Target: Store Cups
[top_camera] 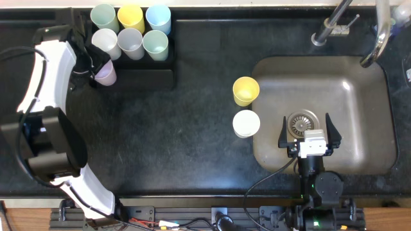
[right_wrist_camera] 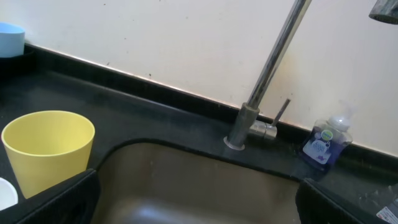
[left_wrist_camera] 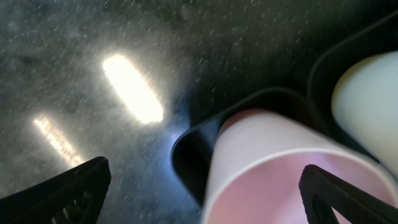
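left tool [left_wrist_camera: 205,174]: fingers [left_wrist_camera: 68,193] spread wide, one outside the pink cup [left_wrist_camera: 280,168], the other at its mouth. one finger is well clear of the cup wall, the other is close by the rim; can't tell if it touches. pink cup sits mouth-up and tilted in a slot of the black holder [left_wrist_camera: 186,149], at the holder's left end in the row nearest the arms. next to it in the wrist view is a pale cup [left_wrist_camera: 367,99] in the neighbouring slot. from the top view, six more cups [top_camera: 130,40] stand in the holder's two far rows, 3 per row: green, yellow and blue at the back, white, grey and mint in front of them. holder is on the dark counter [top_camera: 160,141], top-left corner, near the back wall.

right tool [top_camera: 307,122]: fingers spread apart, nothing between them, over the sink [top_camera: 359,83] approx above the drain [top_camera: 303,120]. just left of the sink, on the counter, a yellow cup [top_camera: 245,90] and a white cup [top_camera: 246,123] stand upright, mouth-up, close together but not nested, yellow one farther from the arms. tap [top_camera: 334,25] is behind the sink at the back edge, w/ a soap bottle [right_wrist_camera: 326,140] beside it.
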